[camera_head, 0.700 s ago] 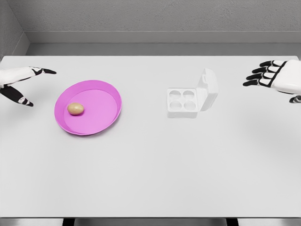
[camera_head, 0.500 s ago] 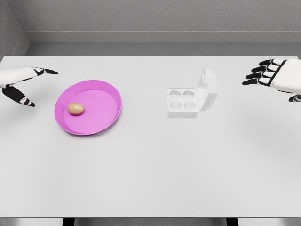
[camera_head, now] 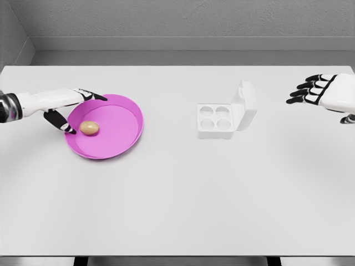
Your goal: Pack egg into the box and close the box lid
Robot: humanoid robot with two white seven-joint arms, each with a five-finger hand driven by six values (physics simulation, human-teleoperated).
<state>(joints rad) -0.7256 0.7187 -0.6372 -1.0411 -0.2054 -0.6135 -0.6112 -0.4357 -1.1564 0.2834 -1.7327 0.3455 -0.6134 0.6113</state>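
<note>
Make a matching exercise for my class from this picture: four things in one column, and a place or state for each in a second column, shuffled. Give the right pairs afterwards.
Column one:
1. egg
2. box
3. left hand
4. right hand

Column two:
A. lid up, four cups bare
B. open, over the plate's left rim
C. lying on the pink plate
D. open, at the table's right edge

Pairs: 1-C, 2-A, 3-B, 4-D

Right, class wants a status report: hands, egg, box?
Left hand open at plate, right hand open, idle. Egg ungrasped. Box lid up, path clear.
</note>
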